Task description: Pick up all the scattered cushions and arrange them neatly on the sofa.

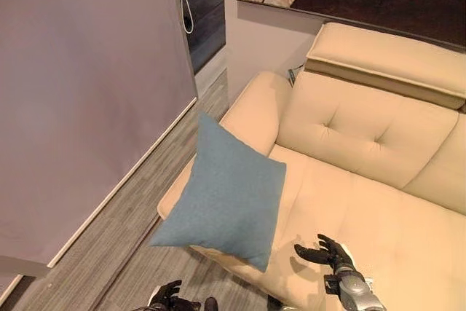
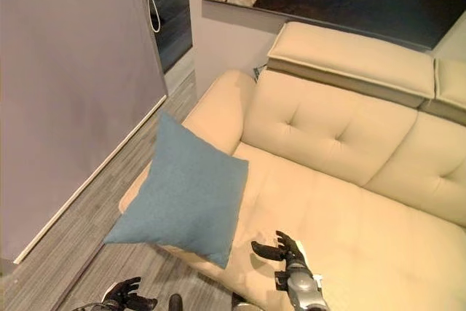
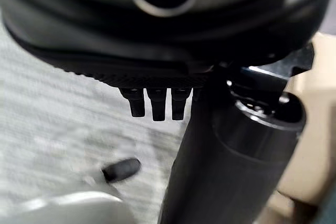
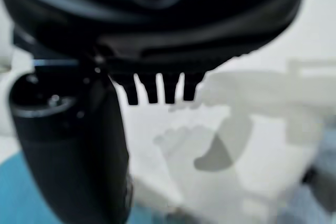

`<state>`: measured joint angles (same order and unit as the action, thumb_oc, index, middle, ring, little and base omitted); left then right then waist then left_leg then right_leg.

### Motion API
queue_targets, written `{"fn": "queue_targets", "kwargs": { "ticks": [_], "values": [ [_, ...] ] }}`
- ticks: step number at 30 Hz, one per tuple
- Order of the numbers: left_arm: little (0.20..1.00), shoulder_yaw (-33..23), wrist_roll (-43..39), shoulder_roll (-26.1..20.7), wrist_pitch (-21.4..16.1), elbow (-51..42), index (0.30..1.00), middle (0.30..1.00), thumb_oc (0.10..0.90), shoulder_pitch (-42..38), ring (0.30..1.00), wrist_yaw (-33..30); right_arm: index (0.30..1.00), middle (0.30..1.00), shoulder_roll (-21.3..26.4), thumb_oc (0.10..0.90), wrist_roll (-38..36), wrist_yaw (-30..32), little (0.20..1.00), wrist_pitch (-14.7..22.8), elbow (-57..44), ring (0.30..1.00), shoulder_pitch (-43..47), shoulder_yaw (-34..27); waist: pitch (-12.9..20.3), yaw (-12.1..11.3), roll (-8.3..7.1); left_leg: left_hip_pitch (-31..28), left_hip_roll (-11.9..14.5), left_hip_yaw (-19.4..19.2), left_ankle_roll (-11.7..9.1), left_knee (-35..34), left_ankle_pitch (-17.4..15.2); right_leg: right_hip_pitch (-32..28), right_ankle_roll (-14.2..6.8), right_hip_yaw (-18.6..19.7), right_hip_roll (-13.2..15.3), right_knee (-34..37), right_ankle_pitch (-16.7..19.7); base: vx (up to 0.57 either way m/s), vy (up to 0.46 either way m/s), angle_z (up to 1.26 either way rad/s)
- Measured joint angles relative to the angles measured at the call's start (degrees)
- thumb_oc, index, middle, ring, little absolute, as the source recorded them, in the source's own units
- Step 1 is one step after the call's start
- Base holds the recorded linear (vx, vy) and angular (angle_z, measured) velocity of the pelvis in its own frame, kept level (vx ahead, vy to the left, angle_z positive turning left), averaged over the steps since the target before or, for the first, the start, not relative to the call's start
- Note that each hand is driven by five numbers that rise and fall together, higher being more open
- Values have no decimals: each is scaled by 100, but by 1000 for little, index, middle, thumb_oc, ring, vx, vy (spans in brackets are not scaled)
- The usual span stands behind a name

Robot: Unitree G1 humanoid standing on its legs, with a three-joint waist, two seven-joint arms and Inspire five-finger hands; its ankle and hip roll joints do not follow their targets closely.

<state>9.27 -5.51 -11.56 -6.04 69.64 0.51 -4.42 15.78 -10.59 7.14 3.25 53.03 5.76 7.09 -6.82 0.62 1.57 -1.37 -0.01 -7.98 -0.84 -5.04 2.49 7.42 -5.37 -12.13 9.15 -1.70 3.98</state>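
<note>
Looking down, I see the square blue fabric cushion (image 1: 227, 193) leaning tilted against the left armrest of the cream leather sofa (image 1: 378, 202), one corner hanging past the seat's front edge. My right robot hand (image 1: 325, 253) hovers over the seat just beside it, fingers loosely spread, holding nothing. My left robot hand (image 1: 169, 295) hangs low over the grey wood floor (image 1: 109, 245), also empty. I judge I should nudge the cushion upright, square into the corner.

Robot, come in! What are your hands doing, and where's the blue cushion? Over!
Right hand open, over the sofa seat, holding nothing. Left hand low above the floor, empty. Blue cushion tilted at the sofa's front edge, untouched. Nothing in the way.
</note>
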Motion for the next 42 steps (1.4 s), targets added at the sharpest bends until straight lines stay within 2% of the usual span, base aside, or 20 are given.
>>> {"fn": "queue_targets", "kwargs": {
  "ticks": [2,4,5,7,8,9,11,14,15,18,21,26,30,34,37,38,40,42],
  "values": [
    [900,-51,4,-174,-3,-4,900,900,800,99,900,-8,900,900,-107,800,0,-3,900,1,0,900,10,133,-41,-42,-41,7,-118,-148,144,2,1,46,-113,-60,175,-18,69,-92,69,-28],
    [900,-52,5,-343,-3,-25,900,900,800,105,900,-14,900,900,-182,800,0,-3,900,5,18,900,15,147,-160,-141,-43,11,-121,-216,230,1,14,60,-200,-218,246,-89,0,-25,39,-13],
    [900,-119,6,-459,-3,-59,900,900,800,151,900,-23,900,900,-188,800,-5,-3,900,-1,56,900,2,142,-204,-207,-3,52,-92,-159,278,-5,4,52,-307,-268,244,-363,-87,-42,16,3],
    [900,-133,6,-490,-5,-59,900,900,800,343,900,-14,900,900,-154,800,-6,13,900,13,50,900,114,139,-230,-316,14,30,-46,-130,211,-1,50,-205,-59,-286,85,55,98,-60,-58,8],
    [900,-141,4,-456,-16,-112,900,900,800,366,900,-17,900,900,-136,800,-137,73,900,27,67,900,204,76,-228,-300,21,138,15,-92,152,-2,90,-341,-103,-514,40,452,236,-63,-91,10],
    [900,-160,-4,-369,-46,-213,900,900,800,359,900,-14,900,900,-85,800,-251,111,900,39,77,900,425,-20,-226,-361,43,364,56,-77,96,-2,131,-229,-55,-499,-39,747,404,-102,-60,13],
    [900,-157,-6,-279,-53,-267,900,900,800,337,900,-3,900,900,-52,800,-387,152,900,81,63,900,630,-87,-254,-396,122,549,107,-63,39,-1,211,-50,23,-509,-98,745,453,-90,-42,4],
    [900,-93,-19,-93,-92,-333,900,900,800,293,900,-3,900,900,36,800,-722,214,900,155,46,900,834,-134,-274,-414,358,833,168,157,-30,1,309,116,60,-691,-167,742,441,-97,-57,33],
    [900,-17,-80,-29,-169,-402,900,900,800,191,900,-6,900,900,123,800,-896,228,900,164,46,900,967,-137,-323,-426,480,1038,202,287,-71,24,356,237,67,-823,-194,730,438,-49,-36,44],
    [900,-13,-180,1,-153,-438,900,900,800,143,900,-9,900,900,151,800,-1075,256,900,178,46,900,1050,-133,-373,-519,600,1110,240,406,-123,4,413,260,118,-950,-233,702,413,-29,-27,23],
    [900,28,-312,-2,-220,-457,900,900,800,94,900,-33,900,900,142,800,-1346,338,900,205,51,900,1098,-144,-392,-570,615,1266,255,547,-164,5,452,337,150,-1101,-256,702,385,-29,-22,23],
    [900,141,-561,-11,-273,-548,900,900,800,-31,900,-116,900,900,76,800,-1816,456,900,271,55,900,1424,-144,-720,-628,574,1379,277,700,-230,4,502,385,158,-1196,-284,701,372,-24,-10,13],
    [900,162,-804,-9,-385,-828,900,900,800,-102,900,-204,900,900,-114,800,-2267,628,900,385,59,900,1540,-90,-811,-896,610,1450,306,841,-319,4,565,362,174,-1380,-313,702,337,20,-35,19],
    [900,-234,-1434,8,-475,-1330,900,900,800,-23,900,-361,900,900,-196,800,-2367,630,900,477,41,900,1516,-17,-823,-979,603,1417,311,913,-337,4,577,283,182,-1451,-325,702,292,11,-28,13],
    [900,-507,-1997,-30,-506,-2060,900,900,800,1,900,-535,900,900,-275,800,-2378,676,900,556,-25,900,1414,0,-827,-972,600,1404,307,950,-341,3,581,251,181,-1466,-324,702,292,2,-31,7],
    [900,-600,-2397,-67,-634,-2895,900,900,800,36,900,-664,900,900,-250,800,-2376,699,900,596,-230,900,1231,8,-832,-980,594,1410,307,1018,-354,3,593,225,182,-1529,-324,701,291,-6,-19,18],
    [900,-631,-2558,-119,-991,-3231,900,900,800,-112,900,-725,900,900,-251,800,-2375,701,900,621,-251,900,1201,18,-832,-966,595,1406,303,1043,-352,3,599,206,184,-1566,-323,701,287,-8,-16,10],
    [900,-719,-2710,-194,-1002,-3670,900,900,800,-348,900,-817,900,900,-278,800,-2370,702,900,629,-260,900,1191,40,-833,-942,593,1408,303,1052,-352,2,601,202,183,-1576,-323,701,288,0,0,0]
  ]
}}
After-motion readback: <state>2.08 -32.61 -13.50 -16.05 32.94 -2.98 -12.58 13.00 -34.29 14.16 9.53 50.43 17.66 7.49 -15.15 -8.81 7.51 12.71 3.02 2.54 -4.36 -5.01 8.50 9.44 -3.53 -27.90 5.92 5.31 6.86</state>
